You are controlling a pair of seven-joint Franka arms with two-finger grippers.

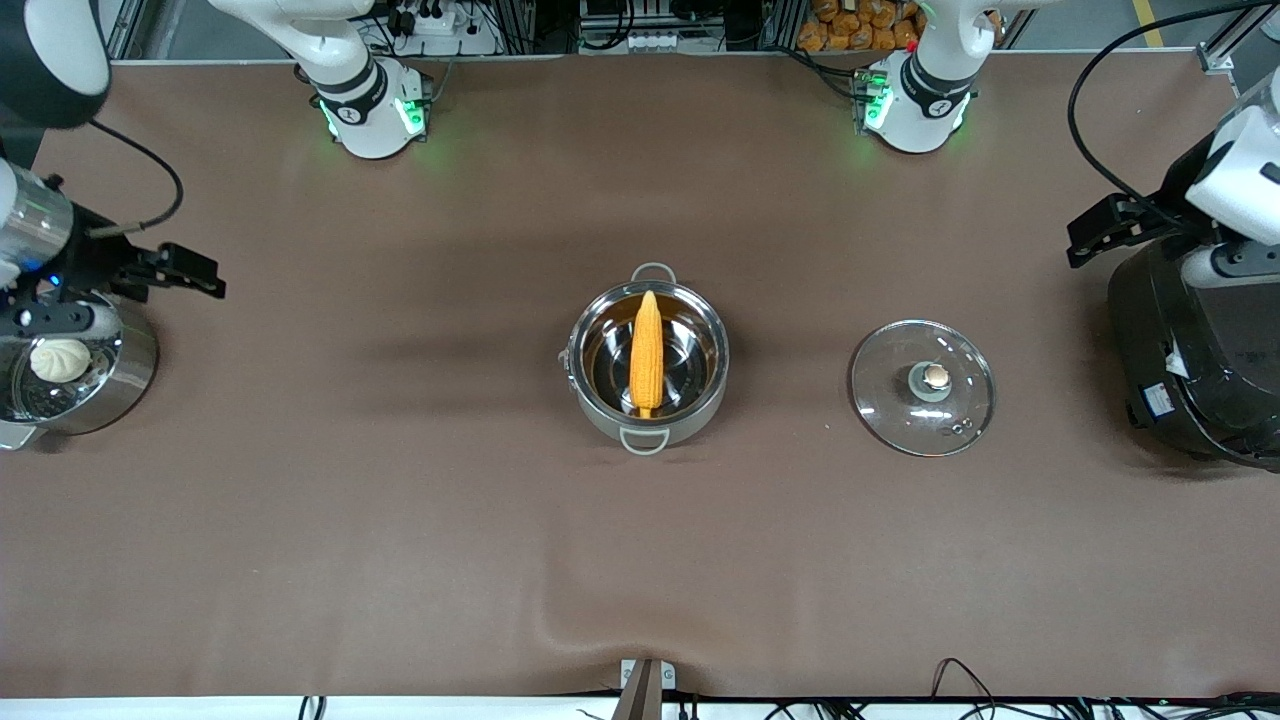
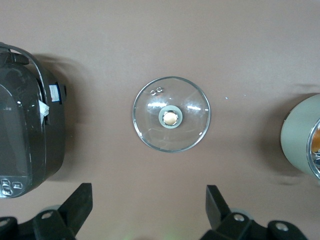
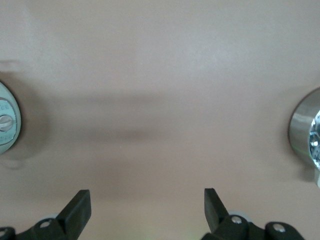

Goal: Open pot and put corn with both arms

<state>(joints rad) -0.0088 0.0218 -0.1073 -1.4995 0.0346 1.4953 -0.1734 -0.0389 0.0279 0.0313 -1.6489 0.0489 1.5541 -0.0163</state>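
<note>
The steel pot (image 1: 601,418) stands uncovered at the table's middle. The corn (image 1: 647,350) lies inside it, its point toward the robots' bases. The glass lid (image 1: 888,372) lies flat on the table beside the pot, toward the left arm's end. It also shows in the left wrist view (image 2: 192,126), with the pot's wall (image 2: 299,135) at the edge. My left gripper (image 1: 1100,230) (image 2: 149,202) is open and empty, up beside the rice cooker. My right gripper (image 1: 185,270) (image 3: 147,205) is open and empty, up by the bun pot at the right arm's end.
A large black rice cooker (image 1: 1190,350) (image 2: 25,135) stands at the left arm's end. A second steel pot (image 1: 125,375) holding a white bun (image 1: 60,358) stands at the right arm's end; its wall shows in the right wrist view (image 3: 304,131).
</note>
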